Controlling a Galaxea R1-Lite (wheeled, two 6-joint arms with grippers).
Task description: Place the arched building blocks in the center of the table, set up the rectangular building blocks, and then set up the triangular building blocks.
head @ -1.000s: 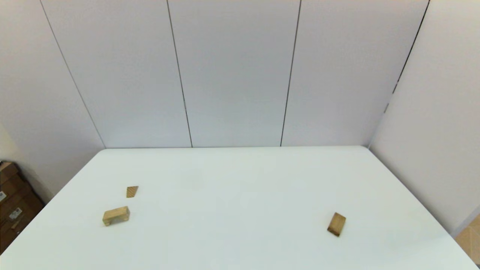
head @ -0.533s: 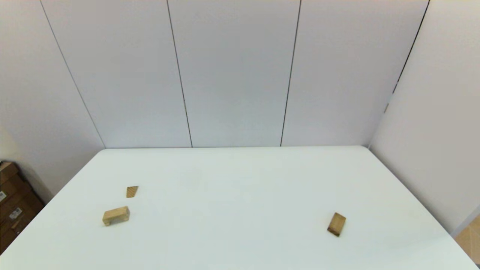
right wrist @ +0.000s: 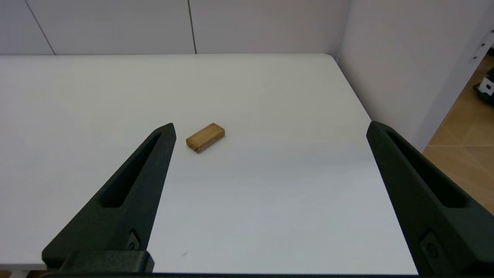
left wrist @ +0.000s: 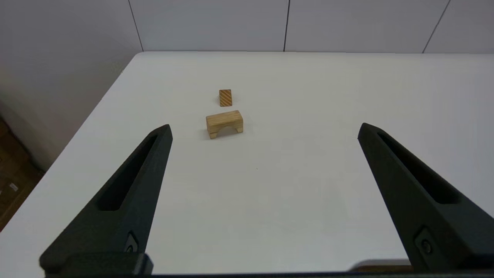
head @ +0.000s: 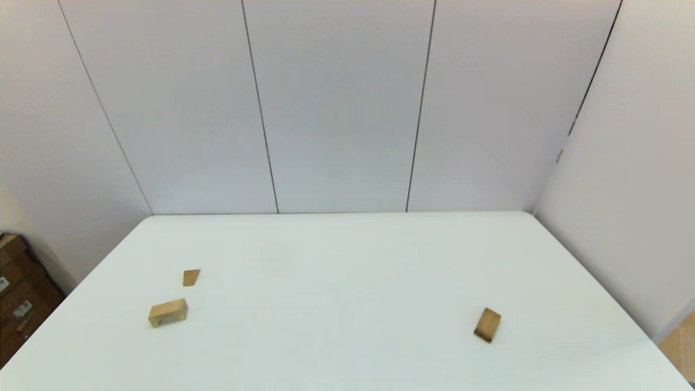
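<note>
Head view: the white surface [head: 347, 304] fills the lower half, backed by pale grey wall panels [head: 336, 103] with thin dark seams. Brown cardboard boxes [head: 19, 296] with small white labels, too small to read, stand on the floor past the surface's left edge. The arched block [head: 168, 313] lies on the robot's left part of the surface, the small triangular block [head: 191, 277] just beyond it and apart from it. The rectangular block [head: 487, 325] lies flat well off on the right part. Neither arm shows here.

Left wrist view: the left pincer [left wrist: 264, 131] hangs above the near part of the surface [left wrist: 293, 185], its two black fingers [left wrist: 131, 193] spread wide and holding nothing. Ahead of it, nearer its left finger, the arched block [left wrist: 224, 123] stands on its two feet, notch down. The triangular block [left wrist: 225, 97], its striped grain facing the pincer, sits just beyond.

Right wrist view: the right pincer [right wrist: 270, 129] is likewise spread wide and empty over the surface [right wrist: 270, 200]. The rectangular block [right wrist: 205, 137] lies flat and askew just ahead of its left fingertip [right wrist: 168, 131], not touching it. A tan floor [right wrist: 461, 143] shows past the surface's right edge.
</note>
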